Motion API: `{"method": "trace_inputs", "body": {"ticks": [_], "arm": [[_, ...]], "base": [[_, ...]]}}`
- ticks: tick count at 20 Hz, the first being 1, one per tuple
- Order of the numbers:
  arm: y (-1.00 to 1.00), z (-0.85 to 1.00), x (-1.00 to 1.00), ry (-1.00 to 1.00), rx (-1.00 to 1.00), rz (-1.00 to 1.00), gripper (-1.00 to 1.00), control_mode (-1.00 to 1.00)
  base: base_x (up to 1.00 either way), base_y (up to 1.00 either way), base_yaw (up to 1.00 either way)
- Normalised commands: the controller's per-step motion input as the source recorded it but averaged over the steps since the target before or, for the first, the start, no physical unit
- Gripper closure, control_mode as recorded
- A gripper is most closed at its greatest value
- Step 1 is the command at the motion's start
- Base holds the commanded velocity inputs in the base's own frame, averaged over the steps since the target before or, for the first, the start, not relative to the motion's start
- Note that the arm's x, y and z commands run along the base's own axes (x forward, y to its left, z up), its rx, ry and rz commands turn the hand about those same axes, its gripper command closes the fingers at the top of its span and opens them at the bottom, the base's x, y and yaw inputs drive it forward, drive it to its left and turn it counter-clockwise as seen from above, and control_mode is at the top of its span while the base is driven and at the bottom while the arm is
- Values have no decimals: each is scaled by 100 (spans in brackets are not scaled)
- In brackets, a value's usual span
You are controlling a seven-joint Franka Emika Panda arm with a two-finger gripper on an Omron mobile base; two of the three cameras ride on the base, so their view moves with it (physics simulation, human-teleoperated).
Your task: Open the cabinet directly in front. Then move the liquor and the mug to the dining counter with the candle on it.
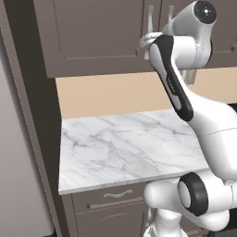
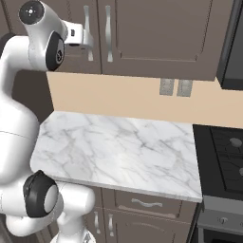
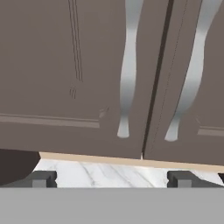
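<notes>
From the hand camera I saw the cabinet (image 3: 65, 78) directly ahead, doors closed and their tops cut off. Its left handle (image 3: 127, 74) and right handle (image 3: 190, 78) flanked the seam. My end effector (image 3: 111, 178) stood wide apart, empty, above the marble counter (image 3: 105, 175).

Left base view: from behind and left of the arm, angled down across the counter (image 1: 125, 148) toward the cabinet (image 1: 97, 37). Right base view: same counter and cabinet from the right. Hand view: close against the cabinet doors, facing the two handles (image 3: 129, 65), counter edge below.
</notes>
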Motion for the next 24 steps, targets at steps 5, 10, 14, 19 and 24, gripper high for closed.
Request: {"method": "trace_inputs", "body": {"ticks": [5, 10, 14, 19, 24], "arm": [[3, 0, 39, 0, -1, 0, -100, -100], [0, 0, 36, 0, 0, 0, -100, -100], [0, 0, 33, 0, 0, 0, -100, -100], [0, 0, 31, 0, 0, 0, -100, -100], [0, 0, 29, 0, 0, 0, -100, -100]], "base": [[0, 0, 0], [0, 0, 0], [0, 0, 0], [0, 0, 0], [0, 0, 0]]}}
